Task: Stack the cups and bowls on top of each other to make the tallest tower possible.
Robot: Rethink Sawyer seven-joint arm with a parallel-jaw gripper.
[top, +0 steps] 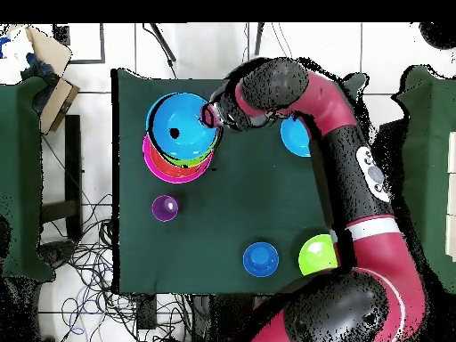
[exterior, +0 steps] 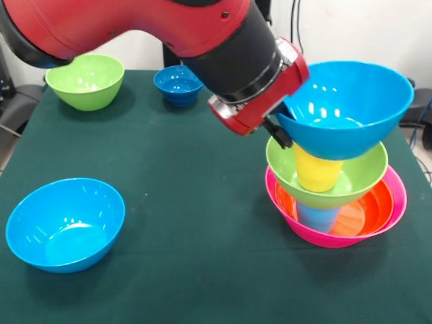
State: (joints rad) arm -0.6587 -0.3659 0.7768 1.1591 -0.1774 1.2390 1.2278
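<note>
The tower stands on a large pink bowl [exterior: 337,236] [top: 153,160] that holds an orange bowl [exterior: 364,209]. A light blue cup [exterior: 318,217] stands in it, carrying a lime green bowl [exterior: 351,177] with a yellow cup [exterior: 317,172] inside. On top is a tilted bright blue bowl [exterior: 347,108] [top: 183,125], and my gripper [exterior: 278,131] [top: 211,116] is shut on its rim. Apart from the tower are another bright blue bowl [exterior: 65,223] [top: 296,135], a lime green bowl [exterior: 86,81] [top: 318,255], a small dark-blue bowl [exterior: 177,84] [top: 260,258] and a purple cup [top: 165,207].
The dark green table [exterior: 202,202] ends close beside the tower. A cardboard box [top: 49,67] and cables [top: 80,267] lie on the floor off the table.
</note>
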